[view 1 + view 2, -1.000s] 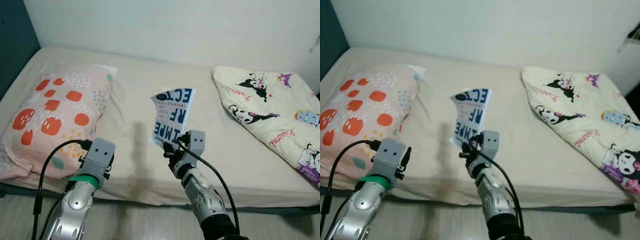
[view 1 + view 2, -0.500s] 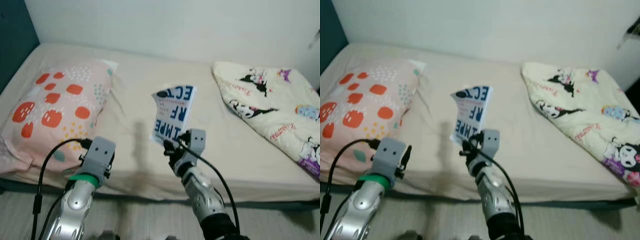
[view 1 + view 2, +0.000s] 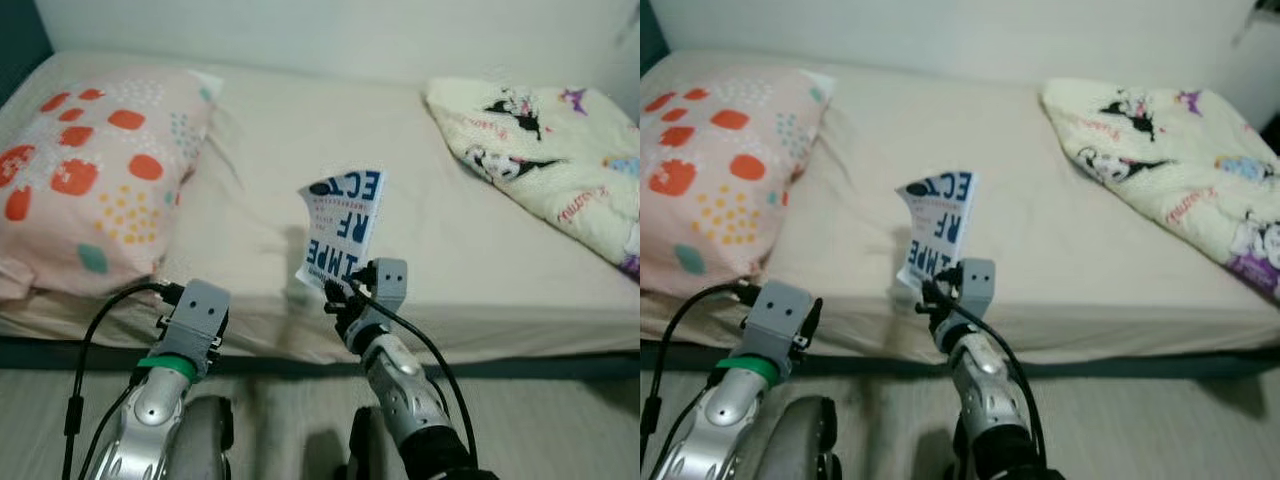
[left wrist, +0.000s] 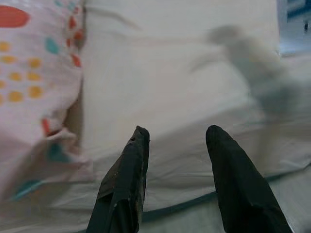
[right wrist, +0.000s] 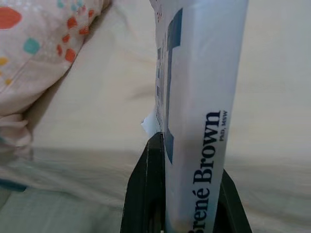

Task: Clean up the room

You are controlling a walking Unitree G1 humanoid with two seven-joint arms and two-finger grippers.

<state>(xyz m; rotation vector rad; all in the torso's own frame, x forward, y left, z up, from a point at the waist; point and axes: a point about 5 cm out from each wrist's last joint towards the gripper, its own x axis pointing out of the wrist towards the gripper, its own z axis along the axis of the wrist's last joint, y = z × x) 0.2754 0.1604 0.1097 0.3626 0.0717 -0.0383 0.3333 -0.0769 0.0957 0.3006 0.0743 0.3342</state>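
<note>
Your right gripper pinches the bottom edge of the book, so the book stands tall, straight up from the jaws, above the front edge of the bed. Your left gripper hangs near the pillow, jaws spread and holding nothing.

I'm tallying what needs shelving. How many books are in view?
1. The book is held upright in the right gripper, above the near edge of the bed. Others could be hidden under the pillow or blanket.
</note>
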